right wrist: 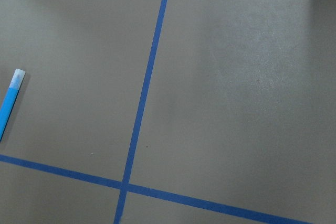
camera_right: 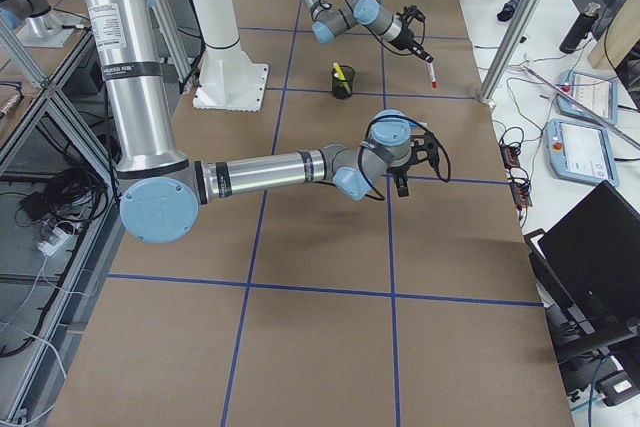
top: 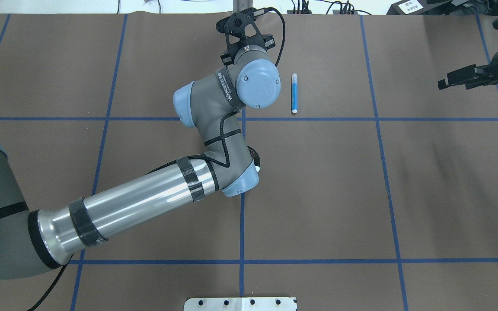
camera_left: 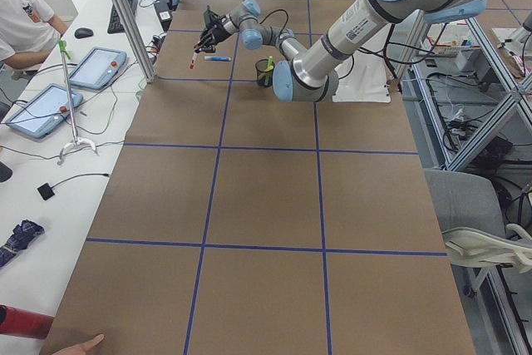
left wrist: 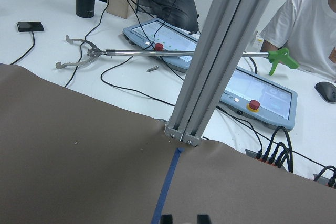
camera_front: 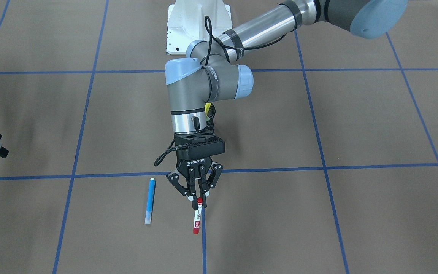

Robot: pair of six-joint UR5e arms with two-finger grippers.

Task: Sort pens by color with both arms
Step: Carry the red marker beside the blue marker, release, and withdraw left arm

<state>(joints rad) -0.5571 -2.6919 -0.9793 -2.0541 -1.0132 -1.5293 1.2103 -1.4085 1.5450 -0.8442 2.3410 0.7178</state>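
Pens first: my left gripper (camera_front: 198, 198) has its black fingers closed on the top end of the red marker pen with the white labelled barrel (camera_front: 196, 217), which hangs tilted above the brown table (camera_front: 318, 125). The slim blue marker pen (camera_front: 150, 201) lies flat on the table just beside it, untouched. The black mesh cup (camera_right: 342, 85) stands upright, with a yellow pen (camera_right: 339, 71) and a green pen (camera_left: 268, 64) poking out of it. My right gripper (top: 448, 80) hovers well apart from these; its jaws are wide open
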